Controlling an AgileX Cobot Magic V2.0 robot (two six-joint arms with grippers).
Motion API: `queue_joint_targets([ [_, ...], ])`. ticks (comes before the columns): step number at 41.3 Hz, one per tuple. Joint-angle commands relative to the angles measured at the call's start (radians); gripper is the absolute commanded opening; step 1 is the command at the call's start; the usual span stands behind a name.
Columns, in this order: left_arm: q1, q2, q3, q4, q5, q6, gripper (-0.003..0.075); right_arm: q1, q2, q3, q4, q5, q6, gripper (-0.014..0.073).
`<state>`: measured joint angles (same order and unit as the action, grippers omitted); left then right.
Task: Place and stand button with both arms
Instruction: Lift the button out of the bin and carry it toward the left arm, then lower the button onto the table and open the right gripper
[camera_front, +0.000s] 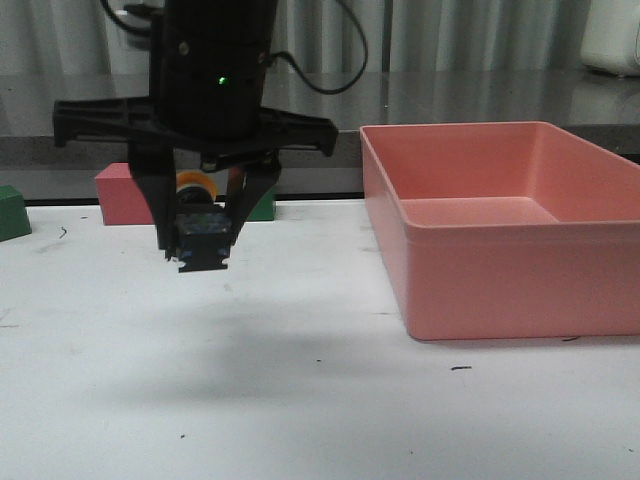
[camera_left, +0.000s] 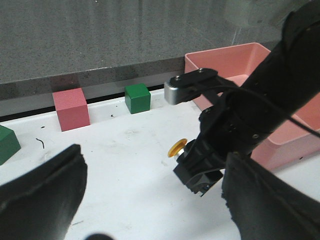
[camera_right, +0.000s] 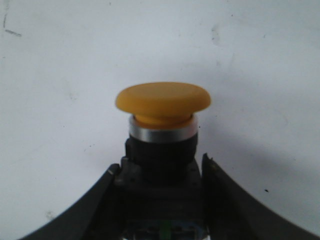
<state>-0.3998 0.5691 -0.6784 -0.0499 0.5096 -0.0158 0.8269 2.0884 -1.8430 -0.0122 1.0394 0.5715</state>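
My right gripper (camera_front: 200, 250) hangs over the left-middle of the white table (camera_front: 320, 400) and is shut on the button (camera_front: 203, 240), holding it a little above the surface. The button is tilted: its bluish terminal base faces the front and its yellow cap (camera_front: 196, 185) points up and back. In the right wrist view the fingers (camera_right: 100, 200) clamp the black body below the yellow cap (camera_right: 162, 102). In the left wrist view the button (camera_left: 177, 148) shows in the right gripper (camera_left: 200, 170). My left gripper (camera_left: 155, 210) is open and empty, well away from it.
A large pink bin (camera_front: 500, 230) stands on the right; it also shows in the left wrist view (camera_left: 225, 55). A pink cube (camera_front: 125, 195) and a green cube (camera_front: 262, 208) sit at the table's back edge, with another green cube (camera_front: 12, 212) at the far left.
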Motion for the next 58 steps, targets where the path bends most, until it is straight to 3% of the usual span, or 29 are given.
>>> queue_joint_targets([
  [1, -0.007, 0.007, -0.038, -0.001, -0.071, 0.001, 0.0547, 0.012, 0.013, -0.123, -0.014, 0.036, 0.043, 0.0245],
  [10, -0.007, 0.007, -0.038, -0.001, -0.071, 0.001, 0.0547, 0.014, 0.165, -0.341, -0.016, 0.190, 0.137, 0.0245],
  [16, -0.007, 0.007, -0.038, -0.001, -0.071, 0.001, 0.0547, 0.014, 0.231, -0.433, -0.012, 0.217, 0.220, 0.0248],
  [30, -0.007, 0.007, -0.038, -0.001, -0.071, 0.001, 0.0547, 0.014, 0.266, -0.454, -0.017, 0.208, 0.307, 0.0253],
  [46, -0.007, 0.007, -0.038, -0.001, -0.071, 0.001, 0.0547, 0.014, 0.301, -0.454, -0.006, 0.224, 0.307, 0.0364],
  [55, -0.007, 0.007, -0.038, -0.001, -0.071, 0.001, 0.0547, 0.014, 0.302, -0.454, -0.006, 0.224, 0.307, 0.0500],
  [58, -0.007, 0.007, -0.038, -0.001, -0.071, 0.001, 0.0547, 0.014, 0.300, -0.454, -0.006, 0.232, 0.306, 0.0504],
])
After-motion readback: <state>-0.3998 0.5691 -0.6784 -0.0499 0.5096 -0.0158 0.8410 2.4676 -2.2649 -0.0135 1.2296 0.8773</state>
